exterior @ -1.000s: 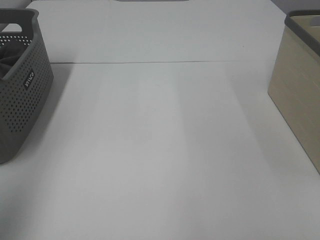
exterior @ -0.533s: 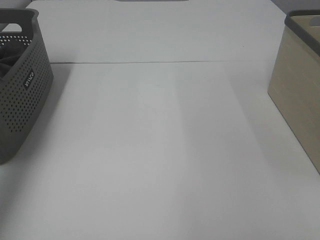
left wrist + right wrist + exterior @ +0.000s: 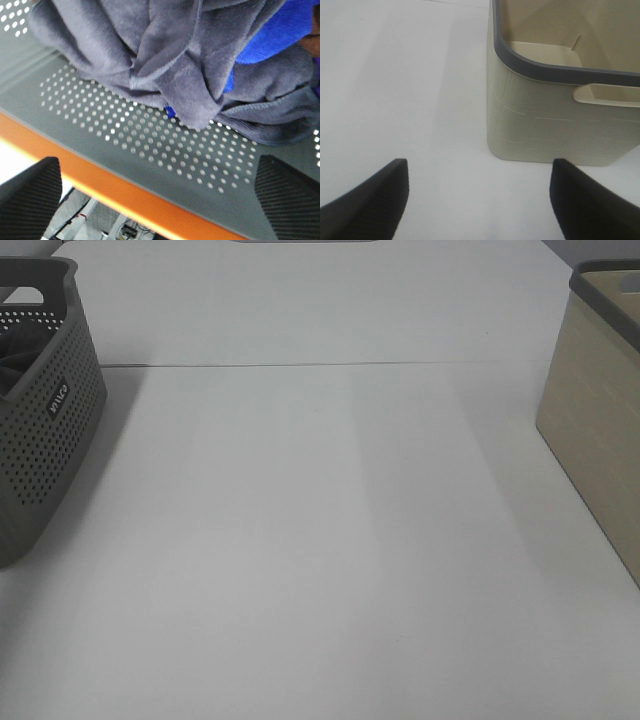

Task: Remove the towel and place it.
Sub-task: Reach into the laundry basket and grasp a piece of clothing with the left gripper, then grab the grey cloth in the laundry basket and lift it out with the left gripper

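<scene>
tangling is the trouble we would watch for first. the towel (image 3: 170,60) lies crumpled inside the grey basket (image 3: 150,145), heaped against a perforated surface, and the blue cloth (image 3: 280,35) is caught up in its folds: a broad patch shows at one side and a small sliver peeks from under a hanging fold. the left gripper (image 3: 160,200) hangs close to the heap with its fingers spread wide and nothing between them. the right gripper (image 3: 480,200) is less wide but also empty, over the white table (image 3: 320,540) beside the beige bin (image 3: 545,130).

we judge that a deep pinch into the heap could close on both fabrics, so the blue cloth would ride out with the towel. a shallow pinch on one loose fold could slip, since terry is thick and the towel looks large and heavy for a small bite. a lift that is too low would leave the trailing end dragging over the basket rim, and that could slide or tip the basket, which looks light. a finger coming down near the wall could also strike the plastic instead of cloth. from the high camera neither arm is seen, so we cannot check clearance there.
</scene>
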